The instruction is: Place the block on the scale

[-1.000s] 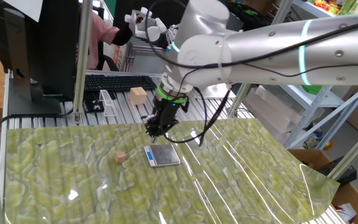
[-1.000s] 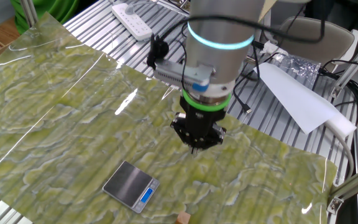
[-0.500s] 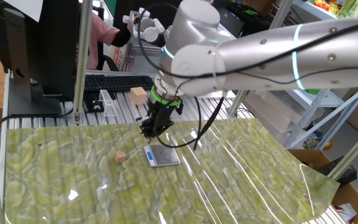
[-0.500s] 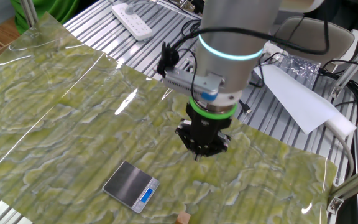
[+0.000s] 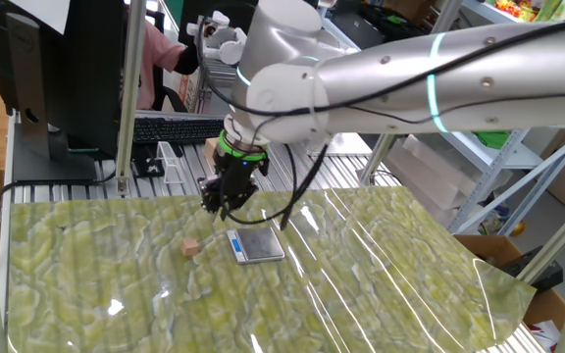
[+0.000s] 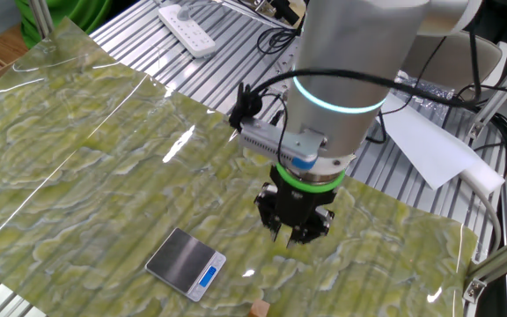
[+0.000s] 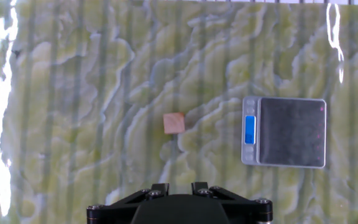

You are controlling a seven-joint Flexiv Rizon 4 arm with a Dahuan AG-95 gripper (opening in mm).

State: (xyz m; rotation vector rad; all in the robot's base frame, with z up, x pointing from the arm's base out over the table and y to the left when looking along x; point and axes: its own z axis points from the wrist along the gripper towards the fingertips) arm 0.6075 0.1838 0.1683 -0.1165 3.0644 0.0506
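Observation:
The block [image 5: 191, 247] is a tiny tan-pink cube lying on the green mat, just left of the scale [image 5: 256, 245]. The scale is flat, with a dark grey plate and a blue-white strip. My gripper [image 5: 217, 208] hovers above the mat, behind the gap between block and scale, empty, its jaws slightly apart. In the other fixed view the gripper [image 6: 294, 236] is right of the scale [image 6: 186, 261], and the block [image 6: 258, 308] sits at the bottom edge. The hand view looks down on the block [image 7: 174, 122] and the scale [image 7: 291, 132]; the fingertips show at the bottom edge.
A larger pale wooden cube [image 5: 218, 149] and a keyboard [image 5: 184, 128] sit on the slatted table behind the mat. A power strip [image 6: 187, 29] and a white sheet [image 6: 421, 132] lie beyond the mat's far edge. A person sits behind the table.
The arm has swung from above the scale toward the block's side and come a little lower. The jaw tips, closed to a point earlier, now look slightly apart.

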